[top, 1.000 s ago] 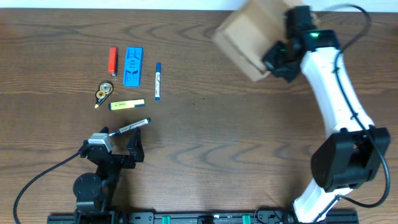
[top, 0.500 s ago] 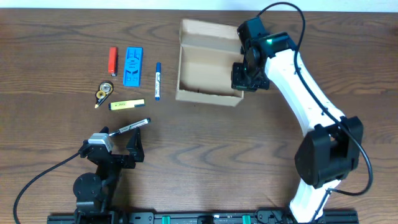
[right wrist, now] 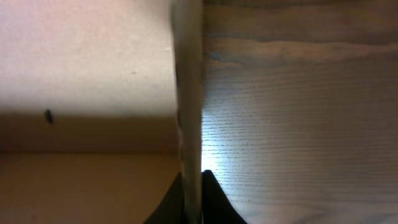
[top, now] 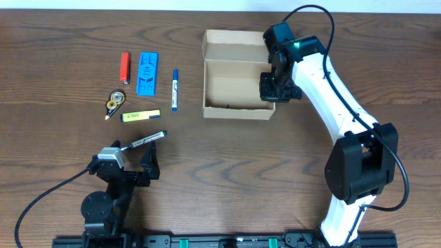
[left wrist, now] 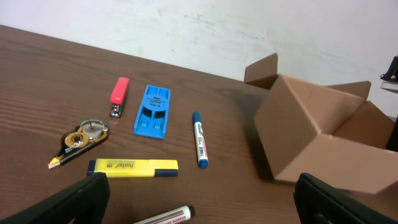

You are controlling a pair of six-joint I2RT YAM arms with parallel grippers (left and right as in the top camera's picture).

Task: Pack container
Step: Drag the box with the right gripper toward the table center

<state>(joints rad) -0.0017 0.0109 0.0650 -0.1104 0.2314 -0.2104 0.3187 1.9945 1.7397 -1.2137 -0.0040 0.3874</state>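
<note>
While the right end effector (right wrist: 191, 190) is pinching the right wall of the container (top: 234, 83), which is sitting open on the tabletop (top: 220, 165) beside the blue pen (top: 174, 89), any sideways tug is risking dragging or tipping it. The left end effector (top: 132, 170) is resting spread.

container (top: 234, 83) now upright on table (top: 227, 158)

Two arms showing in white and black.
The right arm (top: 344, 96) is showing white links, black joints, a green light glowing and a black cable trailing; the left arm (top: 114, 182) is showing black housings and a silver block, the left gripper (left wrist: 202, 186) showing matte black fingers (left wrist: 78, 199).
</note>
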